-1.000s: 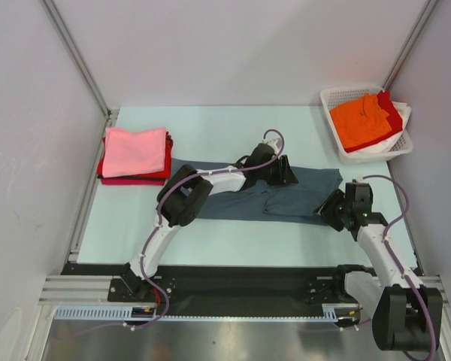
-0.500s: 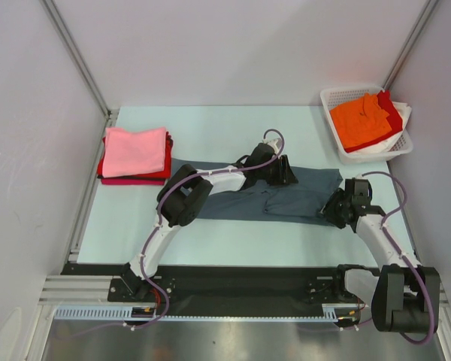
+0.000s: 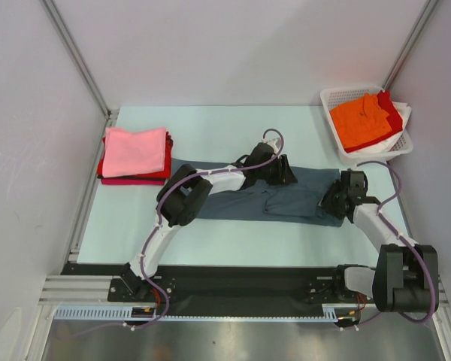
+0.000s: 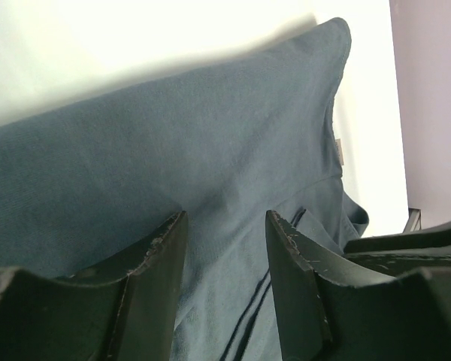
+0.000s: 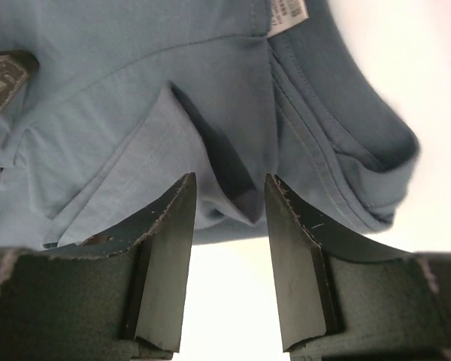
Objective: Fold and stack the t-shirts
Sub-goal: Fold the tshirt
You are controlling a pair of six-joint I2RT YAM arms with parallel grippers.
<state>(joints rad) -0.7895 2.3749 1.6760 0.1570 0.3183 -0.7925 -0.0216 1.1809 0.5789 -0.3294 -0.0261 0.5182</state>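
i have the blue-grey tee lying as a long strip across the middle of the table, running from near the left edge to near the right edge.

my left gripper is down on the far edge of the strip, a little right of centre. in the left wrist view its fingers stand apart and nothing is pinched between them. the blue cloth fills the gap, but i cannot tell whether the tips press on it or sit just above.

my right gripper is at the right end of the tee, over its near edge. from the right wrist camera the jaws are parted and hold nothing. the tee's near edge crosses just in front of the fingertips, with bare table showing between the fingers below it. a white label shows at the collar, at the top of that view.

by the left edge sits a folded stack touching the strip's left end: a pink tee on top, a red tee under it, and a magenta tee showing at the bottom.

in the far right corner is the basket, holding an orange tee on top. a red one and some white cloth lie beneath it.
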